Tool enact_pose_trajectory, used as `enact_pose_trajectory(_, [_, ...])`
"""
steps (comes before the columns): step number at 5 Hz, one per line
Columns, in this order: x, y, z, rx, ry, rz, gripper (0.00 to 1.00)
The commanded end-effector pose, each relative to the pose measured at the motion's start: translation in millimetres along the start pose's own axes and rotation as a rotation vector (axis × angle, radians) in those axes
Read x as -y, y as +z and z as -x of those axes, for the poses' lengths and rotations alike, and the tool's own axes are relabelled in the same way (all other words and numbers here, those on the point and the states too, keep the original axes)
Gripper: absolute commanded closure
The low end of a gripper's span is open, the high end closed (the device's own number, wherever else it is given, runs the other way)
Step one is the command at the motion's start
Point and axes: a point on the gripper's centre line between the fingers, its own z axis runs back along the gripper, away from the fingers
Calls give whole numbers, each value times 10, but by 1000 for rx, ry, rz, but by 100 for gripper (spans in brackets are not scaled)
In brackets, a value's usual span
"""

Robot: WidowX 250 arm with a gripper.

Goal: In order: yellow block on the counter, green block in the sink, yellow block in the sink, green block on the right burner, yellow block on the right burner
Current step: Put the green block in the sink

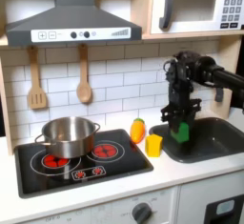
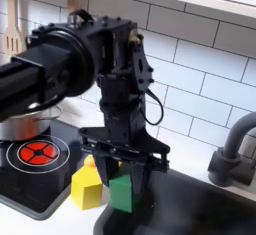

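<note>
Above your sink (image 1: 214, 140), the gripper (image 1: 181, 130) grasps the green block (image 2: 122, 193); the yellow block (image 1: 153, 145) sits adjacent.

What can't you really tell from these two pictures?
- Green block: the fingers partly cover it in both exterior views; firmness of grip unclear.
- Sink: cut off by the first exterior view's right edge.
- Steel pot: partly hidden behind the arm in the second exterior view.

Yellow block (image 1: 153, 145) on counter (image 1: 181, 168), left of sink (image 1: 212, 140)
</note>
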Motion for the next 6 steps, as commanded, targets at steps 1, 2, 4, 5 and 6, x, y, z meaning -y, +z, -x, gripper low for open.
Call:
enact_pose_trajectory(1, [179,-182,19,7,5,-23,100])
enact_pose_trajectory(2, [317,-246,-9,10,16,-16,100])
enact_pose_trajectory(4, [584,-461,-107,-31,35,-18,100])
enact_pose_trajectory(5, [635,-538,-206,-31,45,-26,100])
enact_pose_trajectory(6, [658,-634,-314,-37,62,-32,100])
